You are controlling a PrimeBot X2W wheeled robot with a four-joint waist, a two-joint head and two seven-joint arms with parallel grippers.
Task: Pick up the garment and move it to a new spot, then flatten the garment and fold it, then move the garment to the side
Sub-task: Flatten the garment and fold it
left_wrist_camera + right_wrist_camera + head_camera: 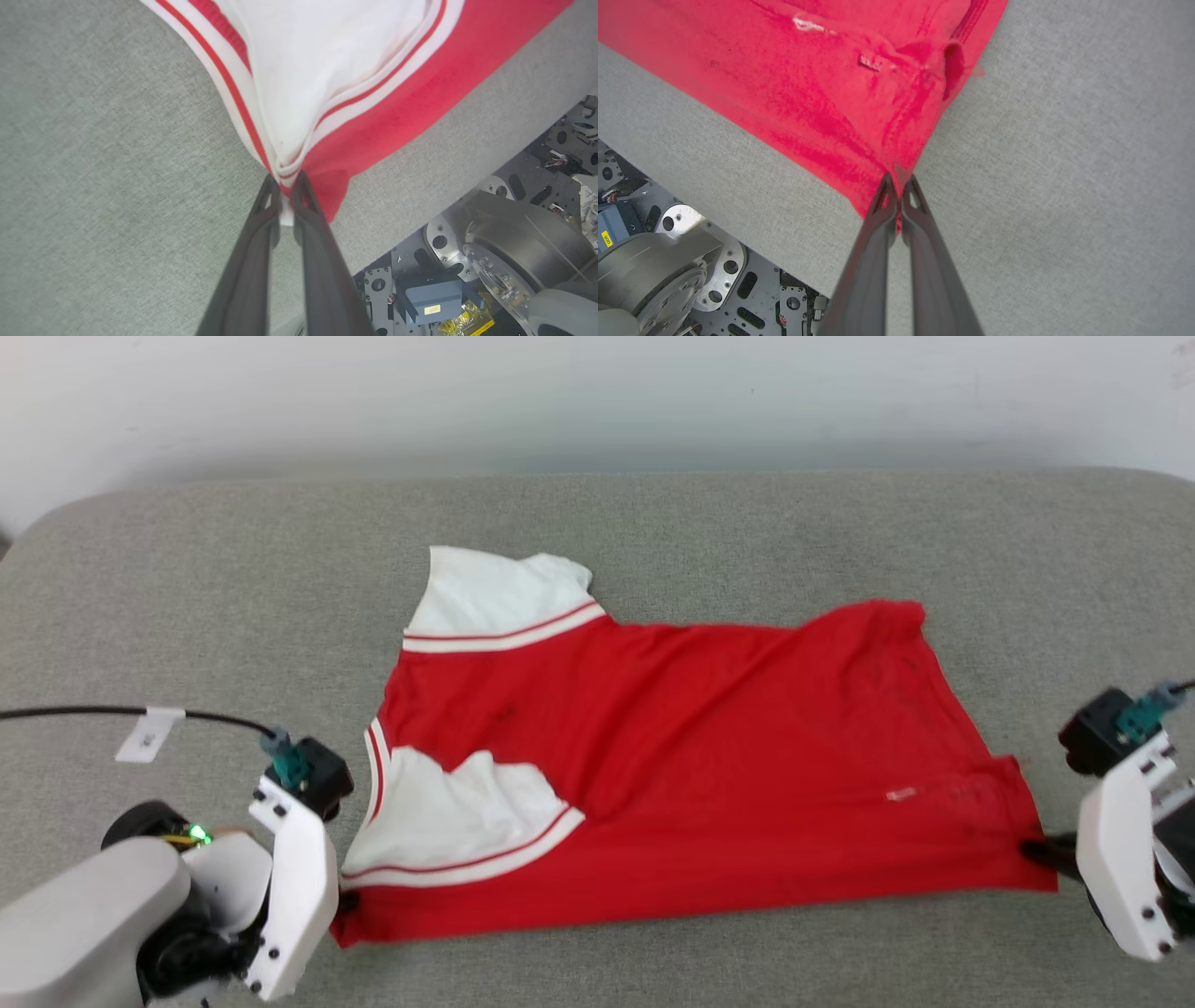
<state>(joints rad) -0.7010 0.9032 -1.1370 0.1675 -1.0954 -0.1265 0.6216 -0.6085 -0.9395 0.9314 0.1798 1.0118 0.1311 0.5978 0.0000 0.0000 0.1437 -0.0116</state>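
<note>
Item: garment [691, 775], red jersey, spread across centre of grey padded surface [709, 523].
Left end effector [286, 184]: clenched on striped sleeve-side corner, 8 o'clock.
Right end effector [899, 184]: clenched on hem corner, 4 o'clock.
Risks: thin corner pinches may slip under tension; uneven lift could bunch the folded-over near sleeve.

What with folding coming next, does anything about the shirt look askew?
The garment is not flat. Its near white sleeve lies folded in over the red body, and diagonal creases cross it. The left pincer and right pincer each pinch a near corner.
</note>
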